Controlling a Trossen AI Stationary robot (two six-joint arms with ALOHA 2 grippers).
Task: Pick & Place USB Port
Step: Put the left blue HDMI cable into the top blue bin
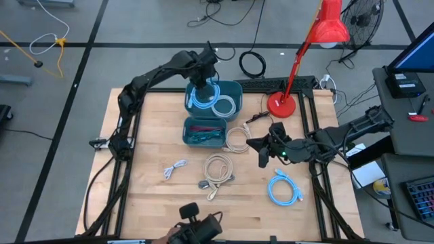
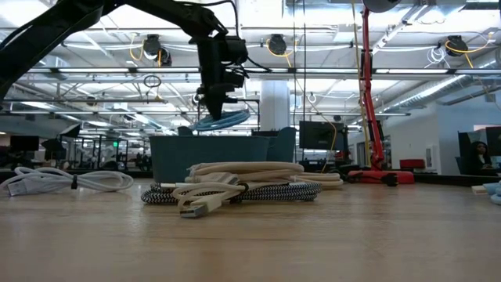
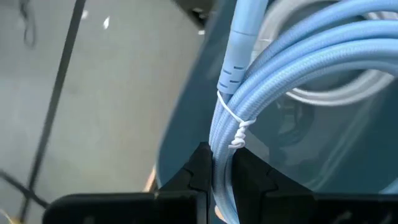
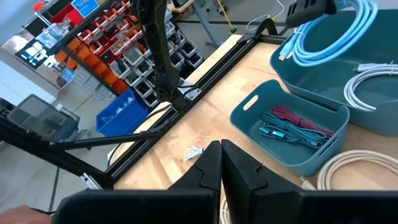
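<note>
High view: left gripper (image 1: 202,87) clenched on light blue cable coil (image 1: 203,97) hanging over large teal bin (image 1: 234,90) holding white cable (image 1: 223,106); small bin (image 1: 188,127) holds dark cables.

Grey floor (image 1: 135,27) — red lamp (image 1: 319,41), fan (image 1: 363,20), parts shelving (image 4: 93,43).

The right gripper (image 4: 220,163) sits at the bottom centre of the frame, its two dark fingers pressed together. Right of centre, a small teal bin (image 4: 290,133) holds red and teal cables (image 4: 292,129). At the upper right, a larger teal bin (image 4: 329,59) holds a white cable, and a light blue cable coil (image 4: 323,37) hangs from the left gripper above it.
</note>
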